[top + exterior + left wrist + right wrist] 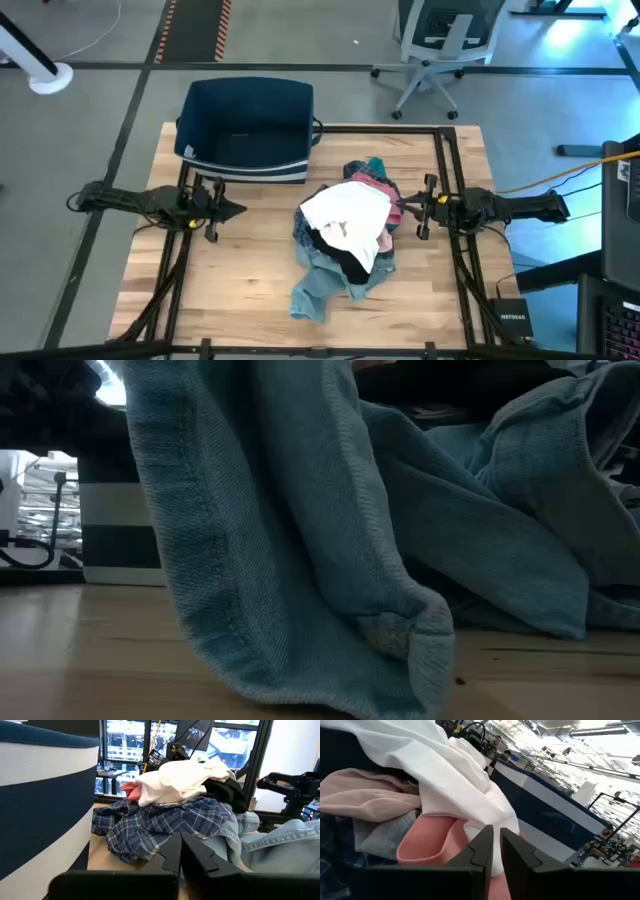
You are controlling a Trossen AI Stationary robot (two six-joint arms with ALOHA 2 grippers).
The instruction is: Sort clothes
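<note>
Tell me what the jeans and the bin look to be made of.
Jeans: light-blue denim by the look, matte, with visible twill weave and a stitched hem. Bin: seemingly soft woven fabric, dark navy with a white lower band; its walls look thin, though a stiffener inside cannot be ruled out.

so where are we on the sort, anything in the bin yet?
Done: nothing that shows. The navy bin looks empty from above, and all the clothes sit in one pile mid-table, white shirt on top, jeans at the bottom.
In hand: nothing. The right end effector is nearly shut at the pile's edge beside the pink top; the left end effector waits shut, clear of the pile.
Left: every garment.
</note>
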